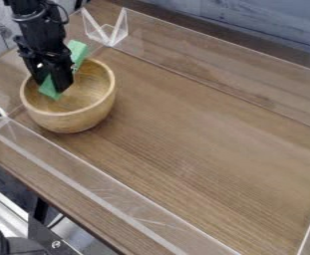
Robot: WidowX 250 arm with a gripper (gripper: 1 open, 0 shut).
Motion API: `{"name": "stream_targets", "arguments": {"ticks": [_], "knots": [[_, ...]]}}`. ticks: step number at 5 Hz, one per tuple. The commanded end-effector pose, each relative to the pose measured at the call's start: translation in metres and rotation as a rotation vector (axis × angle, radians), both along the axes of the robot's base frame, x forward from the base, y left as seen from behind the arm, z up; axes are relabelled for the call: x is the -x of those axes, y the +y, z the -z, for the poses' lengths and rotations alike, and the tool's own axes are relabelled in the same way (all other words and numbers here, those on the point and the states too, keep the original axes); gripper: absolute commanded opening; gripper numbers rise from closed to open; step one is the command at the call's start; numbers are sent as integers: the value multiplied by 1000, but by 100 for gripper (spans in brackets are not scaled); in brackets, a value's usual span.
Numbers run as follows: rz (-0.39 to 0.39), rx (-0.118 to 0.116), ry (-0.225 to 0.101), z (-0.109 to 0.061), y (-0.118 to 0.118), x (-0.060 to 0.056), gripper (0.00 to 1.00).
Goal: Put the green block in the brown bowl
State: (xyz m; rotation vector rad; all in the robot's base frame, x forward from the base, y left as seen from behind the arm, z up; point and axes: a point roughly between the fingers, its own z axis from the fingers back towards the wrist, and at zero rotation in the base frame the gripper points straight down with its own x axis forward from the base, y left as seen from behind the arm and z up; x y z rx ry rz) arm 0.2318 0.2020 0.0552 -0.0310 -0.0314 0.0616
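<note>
The brown bowl [72, 108] stands on the wooden table at the left. Over its far-left rim hangs my black gripper [55, 83], fingers pointing down into the bowl's opening. It is shut on the green block [64, 70], whose bright green shows between the fingers and sticks out to the right at the top. The block's lower end sits at about rim height; whether it touches the bowl's inside I cannot tell.
The wooden table [210, 139] is ringed by low clear plastic walls [111, 28]. A grey plank wall runs along the back. The table's front edge drops off at the lower left.
</note>
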Motion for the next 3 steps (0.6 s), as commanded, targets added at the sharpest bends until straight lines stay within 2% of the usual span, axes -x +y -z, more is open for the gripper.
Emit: {"name": "stream_targets", "arguments": {"ticks": [1, 3], "knots": [[5, -23, -19, -8, 1, -4, 0], [7, -16, -8, -8, -4, -4, 0]]}}
